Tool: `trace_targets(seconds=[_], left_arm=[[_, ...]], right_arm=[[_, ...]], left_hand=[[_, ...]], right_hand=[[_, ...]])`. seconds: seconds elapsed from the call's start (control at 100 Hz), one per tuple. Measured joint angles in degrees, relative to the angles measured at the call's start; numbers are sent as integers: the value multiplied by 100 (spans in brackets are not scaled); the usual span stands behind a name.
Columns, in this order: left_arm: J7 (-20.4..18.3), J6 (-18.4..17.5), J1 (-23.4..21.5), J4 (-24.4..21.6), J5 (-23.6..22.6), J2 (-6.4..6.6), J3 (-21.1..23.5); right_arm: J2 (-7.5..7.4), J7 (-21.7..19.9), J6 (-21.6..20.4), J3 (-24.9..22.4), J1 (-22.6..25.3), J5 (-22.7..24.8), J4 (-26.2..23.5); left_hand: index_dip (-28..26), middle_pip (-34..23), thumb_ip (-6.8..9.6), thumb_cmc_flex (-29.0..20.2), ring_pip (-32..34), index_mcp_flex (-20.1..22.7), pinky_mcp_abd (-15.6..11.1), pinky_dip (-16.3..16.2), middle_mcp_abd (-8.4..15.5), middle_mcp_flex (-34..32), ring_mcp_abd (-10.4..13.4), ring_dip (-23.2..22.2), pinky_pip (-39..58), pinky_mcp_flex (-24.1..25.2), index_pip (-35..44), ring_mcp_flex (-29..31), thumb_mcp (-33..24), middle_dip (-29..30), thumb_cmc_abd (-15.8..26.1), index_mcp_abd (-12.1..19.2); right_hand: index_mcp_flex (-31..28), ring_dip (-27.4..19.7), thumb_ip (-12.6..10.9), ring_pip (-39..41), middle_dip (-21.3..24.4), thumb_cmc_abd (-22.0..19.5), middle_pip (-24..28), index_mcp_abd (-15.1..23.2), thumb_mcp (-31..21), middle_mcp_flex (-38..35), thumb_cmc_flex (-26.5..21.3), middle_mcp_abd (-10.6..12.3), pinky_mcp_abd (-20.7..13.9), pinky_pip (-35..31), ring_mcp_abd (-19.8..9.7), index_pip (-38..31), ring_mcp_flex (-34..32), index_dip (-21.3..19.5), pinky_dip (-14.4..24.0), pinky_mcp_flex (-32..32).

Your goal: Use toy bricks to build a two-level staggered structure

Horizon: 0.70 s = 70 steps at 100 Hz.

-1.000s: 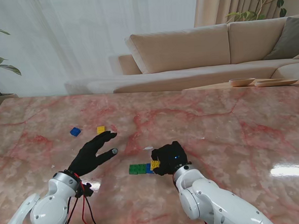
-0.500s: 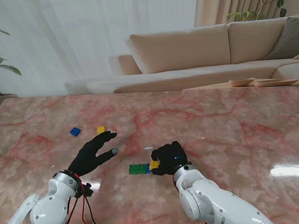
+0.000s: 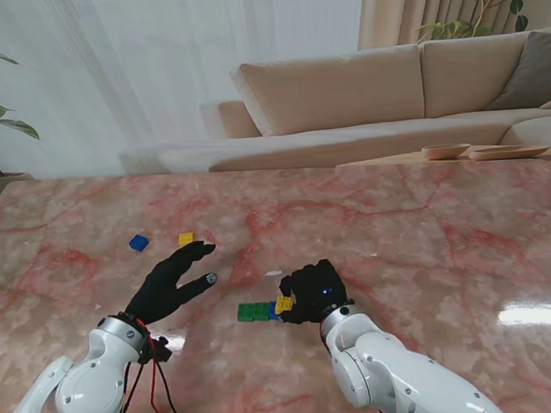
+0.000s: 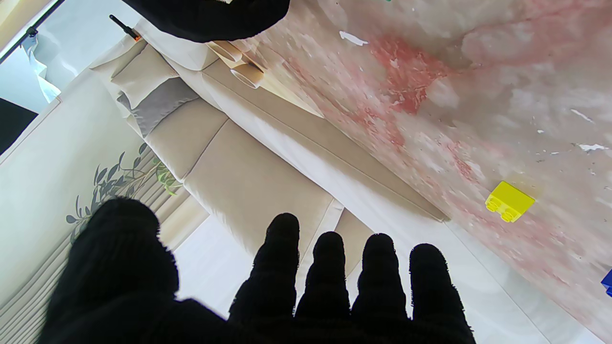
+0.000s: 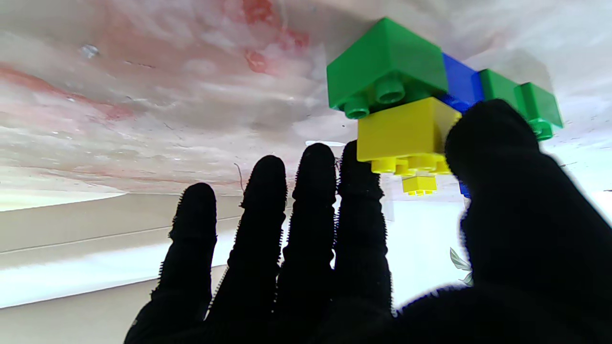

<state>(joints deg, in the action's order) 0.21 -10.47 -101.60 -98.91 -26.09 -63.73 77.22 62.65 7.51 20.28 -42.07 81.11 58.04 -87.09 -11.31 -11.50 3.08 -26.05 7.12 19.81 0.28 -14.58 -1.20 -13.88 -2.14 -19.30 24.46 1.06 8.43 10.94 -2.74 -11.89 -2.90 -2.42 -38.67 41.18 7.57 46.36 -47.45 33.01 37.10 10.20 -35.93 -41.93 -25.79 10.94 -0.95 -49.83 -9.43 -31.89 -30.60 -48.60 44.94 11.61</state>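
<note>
A row of bricks lies flat on the table: a green brick [image 5: 387,69], a blue brick [image 5: 460,83] and two more green ones [image 5: 540,102], touching end to end. A yellow brick [image 5: 406,129] sits on top, across the green-blue joint. Two loose bricks lie well apart, farther from me to the left: one yellow [image 3: 186,239], one blue [image 3: 139,242].

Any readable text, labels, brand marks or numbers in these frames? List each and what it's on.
None readable in any view.
Yellow brick and green brick: plain faces; stud tops too blurred to tell whether anything is embossed.
Marble table: only veining.
</note>
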Motion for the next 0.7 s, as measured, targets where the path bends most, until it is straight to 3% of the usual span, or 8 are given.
trace_targets(seconds=[0.7], left_arm=[[19,-19,14,10,-40,0,-11]], right_arm=[[-5,239,-100,-98,131,167,-19]], left_hand=[[0,1,0,0,-1,0,0,0,0,0,0,0,-36,0,0,0,0,0,0,0]], right_hand=[[136,-5,-1,-85,14,-95,-64,-15,4,207,134,-1,-4,73,2,135,189,-69,3,-103]])
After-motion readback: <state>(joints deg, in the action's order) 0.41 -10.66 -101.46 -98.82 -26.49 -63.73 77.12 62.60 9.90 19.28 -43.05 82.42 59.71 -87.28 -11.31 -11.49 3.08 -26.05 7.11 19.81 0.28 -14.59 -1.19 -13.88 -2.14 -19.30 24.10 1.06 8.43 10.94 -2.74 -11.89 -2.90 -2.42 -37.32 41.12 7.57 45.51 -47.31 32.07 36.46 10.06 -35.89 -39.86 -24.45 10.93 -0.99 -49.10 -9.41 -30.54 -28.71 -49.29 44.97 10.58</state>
